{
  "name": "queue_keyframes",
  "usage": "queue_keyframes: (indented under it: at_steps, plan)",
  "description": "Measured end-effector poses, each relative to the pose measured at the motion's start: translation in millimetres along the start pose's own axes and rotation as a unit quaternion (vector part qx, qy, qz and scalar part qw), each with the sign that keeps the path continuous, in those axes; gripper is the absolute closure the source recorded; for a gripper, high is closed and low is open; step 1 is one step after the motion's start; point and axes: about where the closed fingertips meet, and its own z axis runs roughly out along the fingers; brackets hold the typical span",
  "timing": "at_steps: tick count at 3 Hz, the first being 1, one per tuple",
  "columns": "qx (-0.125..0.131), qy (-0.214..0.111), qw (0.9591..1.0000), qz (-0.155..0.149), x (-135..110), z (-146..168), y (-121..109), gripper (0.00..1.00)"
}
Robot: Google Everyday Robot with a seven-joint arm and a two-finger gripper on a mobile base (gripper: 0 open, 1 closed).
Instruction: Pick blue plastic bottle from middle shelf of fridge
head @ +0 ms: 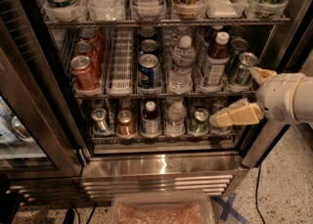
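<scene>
The fridge (161, 167) stands with its door open. On the middle shelf (122, 92), the blue plastic bottle (214, 64) stands in the fourth lane, with dark drink, a white cap and a pale label. Left of it is a clear water bottle (182, 64), right of it green cans (240, 66). My gripper (233, 95) comes in from the right on a white arm, just in front of the shelf's right end, below and right of the bottle. It is open and empty: one beige finger (259, 74) is by the green can, the other (237, 115) is lower.
Red cans (84, 71) and blue Pepsi cans (148, 70) fill the left lanes. The top rack (161, 21) holds large bottles and the bottom rack (161, 135) holds small cans and bottles. The dark door frame (34, 96) stands at left. A pink tray (161, 211) lies on the floor in front.
</scene>
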Motion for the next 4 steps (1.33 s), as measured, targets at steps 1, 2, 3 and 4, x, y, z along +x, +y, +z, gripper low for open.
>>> queue_keyframes:
  at_steps: [1, 2, 3, 4]
  plan:
    - [0.004, 0.000, 1.0000, -0.003, 0.8, 2.8, 5.3, 0.00]
    - [0.024, -0.020, 0.9995, -0.001, 3.5, 15.5, 10.2, 0.00]
    - [0.056, -0.045, 0.9973, 0.017, -3.2, 31.2, 3.5, 0.00]
    - [0.097, -0.055, 0.9927, 0.047, -10.0, 41.1, -6.9, 0.00]
